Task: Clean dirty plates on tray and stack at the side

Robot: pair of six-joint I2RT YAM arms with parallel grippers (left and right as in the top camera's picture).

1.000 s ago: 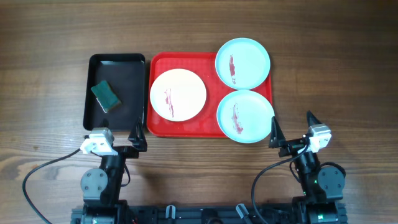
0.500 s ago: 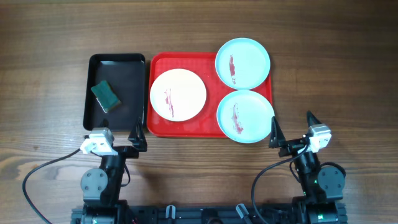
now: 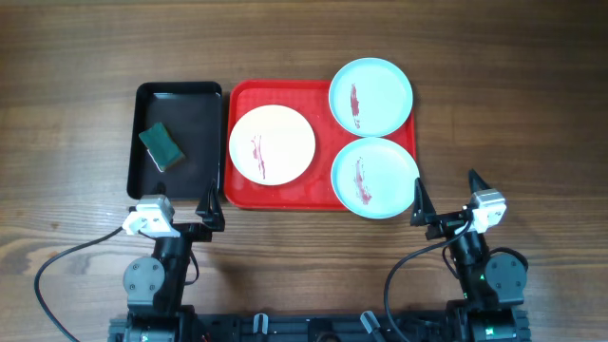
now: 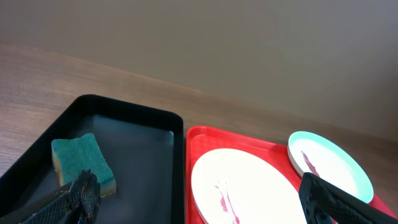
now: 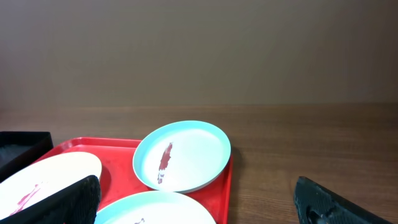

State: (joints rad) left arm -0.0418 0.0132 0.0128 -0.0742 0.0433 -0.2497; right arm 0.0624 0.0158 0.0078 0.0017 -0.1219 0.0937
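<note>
Since no plate has been wiped yet, the coming move is judged to turn on the sponge [image 3: 161,146]. It is seen in the black tray [image 3: 152,95] toward the left edge of the surface [image 3: 57,114], straight ahead of the left pincer [image 3: 180,203] and well apart from it. Its long axis is laid slantwise, from far-left to near-right, so a turn of the wrist would probably be called for before it is gripped across its short sides. The left pincer is held wide open and empty by the near edge, and that arm is plainly the nearer one.

Just right of the black tray, the red tray [image 3: 245,95] is found. The white plate [image 3: 272,143] is set on its left half. The far blue plate [image 3: 370,96] and the near blue plate [image 3: 373,177] are set on its right half, both reaching over the rim. A red smear is shown on all three.

The right pincer [image 3: 446,195] is likewise spread wide and empty, close by the near blue plate's near-right side.
</note>
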